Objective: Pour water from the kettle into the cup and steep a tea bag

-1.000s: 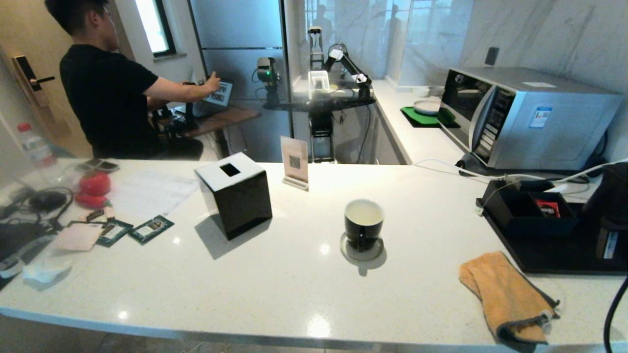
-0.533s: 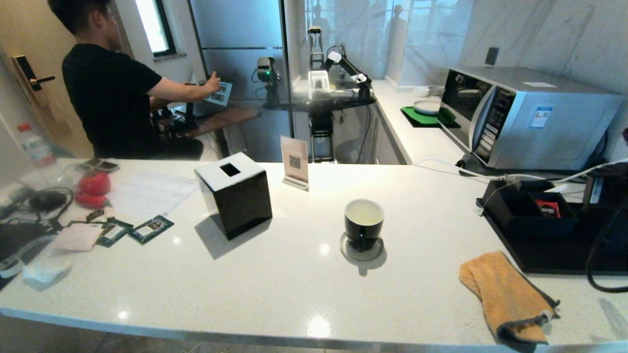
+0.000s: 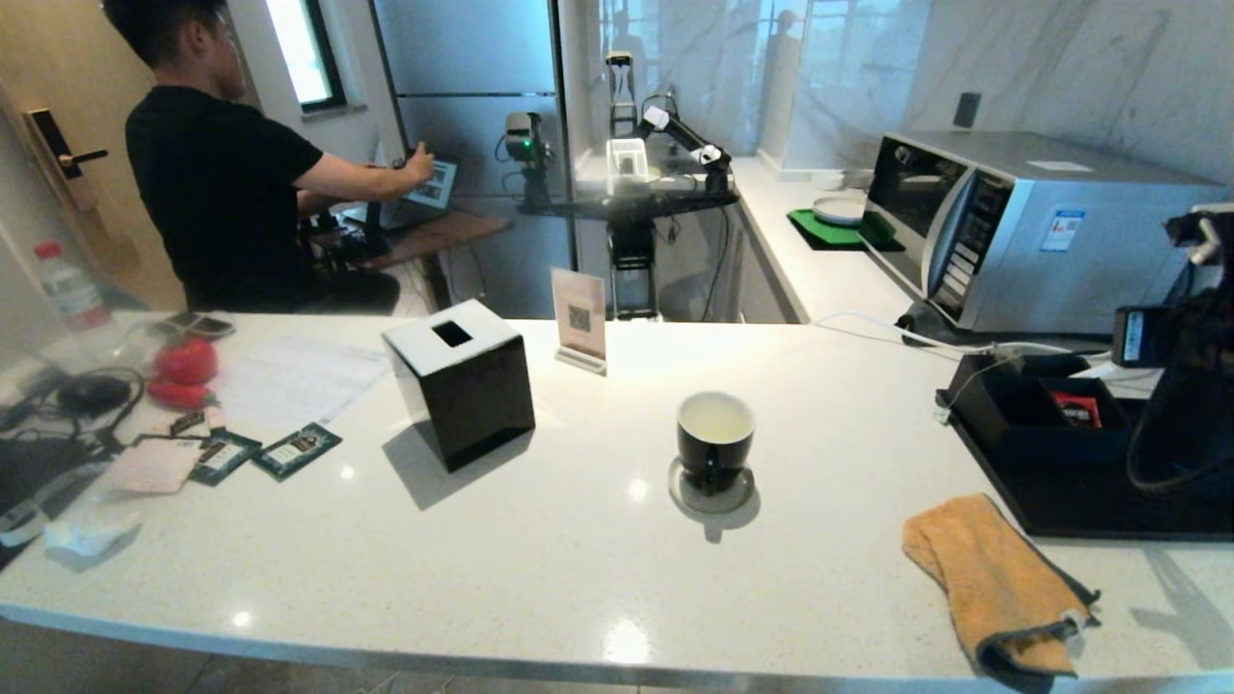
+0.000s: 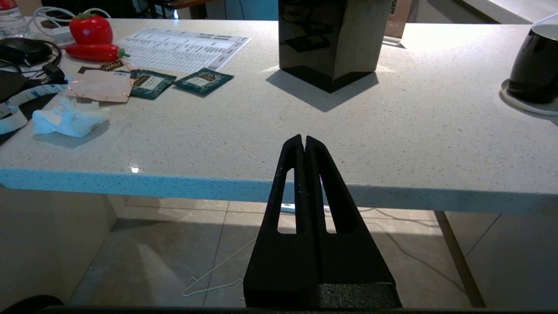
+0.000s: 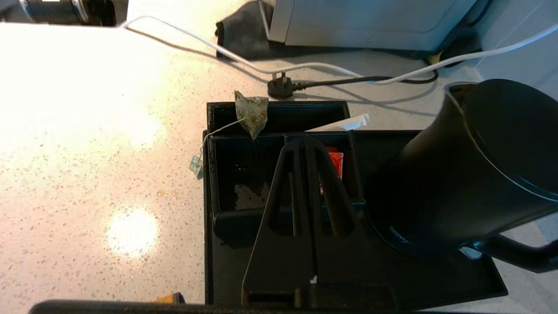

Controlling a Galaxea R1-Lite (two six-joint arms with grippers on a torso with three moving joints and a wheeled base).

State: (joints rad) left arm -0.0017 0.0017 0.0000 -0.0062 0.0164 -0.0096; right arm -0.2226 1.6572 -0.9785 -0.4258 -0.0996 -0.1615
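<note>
Looking over the white speckled stone counter (image 3: 540, 540), we find the tall matte black electric kettle (image 5: 471, 174) standing upright on a flat black tray (image 5: 436, 279) at the robot's right. Our right hand (image 5: 305, 141) hangs above that tray beside the kettle, fingers pressed together and holding nothing. We judge the kettle heavy when full and its smooth tapered body slippery, so the loop handle (image 5: 518, 255) is the place to take hold, kept steady so the spout leads.

Well apart, near the counter's middle, the glossy black rounded mug (image 3: 714, 439) with a white inside sits on a round grey coaster (image 3: 711, 493); it looks fragile and easy to nudge.

Smallest, the grey-brown tea bag (image 5: 251, 113) is draped on the rim of the black compartment box (image 5: 279, 144), its pale string (image 5: 218, 128) trailing outward. It seems light and limp, best pinched by the string.

Our left hand (image 4: 304, 141) idles below the counter's near edge, fingers together, empty.
</note>
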